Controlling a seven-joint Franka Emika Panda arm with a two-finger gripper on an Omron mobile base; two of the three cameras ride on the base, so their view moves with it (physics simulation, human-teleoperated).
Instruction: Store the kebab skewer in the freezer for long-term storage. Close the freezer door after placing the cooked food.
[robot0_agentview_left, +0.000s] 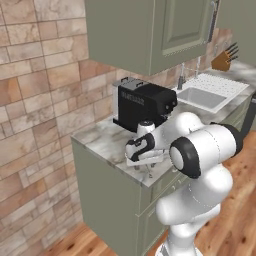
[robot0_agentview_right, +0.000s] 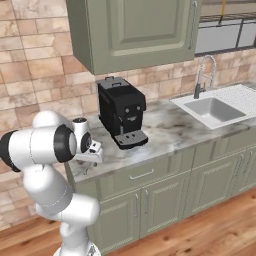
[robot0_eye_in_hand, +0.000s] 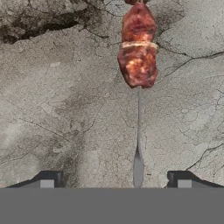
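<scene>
None done: skewer (robot0_eye_in_hand: 138, 48) lies on worktop (robot0_eye_in_hand: 65, 109), ungrasped.
Claw (robot0_eye_in_hand: 114, 181): spread, over stick.
Left for you: grab, freezer, shut door.

The skewer (robot0_eye_in_hand: 138, 48) carries red-brown, orange-flecked meat with a pale band, on a thin grey stick. The counter (robot0_eye_in_hand: 65, 109) is grey marble with dark veins. The coffee machine (robot0_agentview_right: 120, 110) is black, the cabinets (robot0_agentview_right: 135, 35) grey-green, the wall (robot0_agentview_left: 35, 100) tan and pinkish brick, and the sink (robot0_agentview_right: 220, 107) seemingly white.
</scene>
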